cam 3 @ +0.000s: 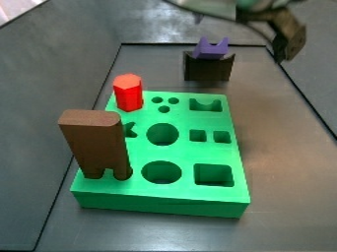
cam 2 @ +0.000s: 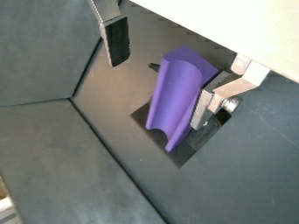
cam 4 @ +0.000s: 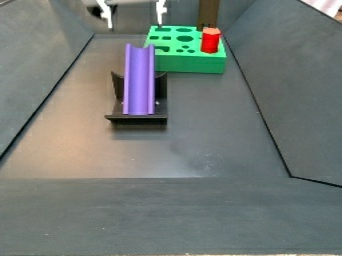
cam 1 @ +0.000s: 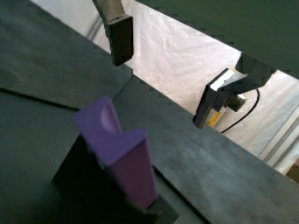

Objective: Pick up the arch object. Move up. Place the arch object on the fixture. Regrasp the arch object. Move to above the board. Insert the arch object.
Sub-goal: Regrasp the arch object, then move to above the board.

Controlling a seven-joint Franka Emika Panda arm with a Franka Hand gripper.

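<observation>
Arch object resting on the fixture, jaws open and coming in to grasp it.

The dark bench (cam 4: 201, 140) is the largest thing, with sloped dark walls along its sides and much free floor in front of the fixture. The green board (cam 3: 171, 148) lies beyond, well apart from the fixture in a side view; on it stand a tall brown block (cam 3: 93, 143) at one corner and a red hexagonal peg (cam 3: 128, 93) behind it, and the other holes are free. The fixture (cam 4: 134, 112) stands alone on the floor, nothing beside it. The purple arch object (cam 4: 138, 78) lies lengthwise on the fixture, leaning on it, its notch face open. The gripper (cam 4: 130, 10) hangs above and behind it; the jaws are apart and hold nothing, one finger (cam 2: 117, 39) clearly away from the arch object.
</observation>
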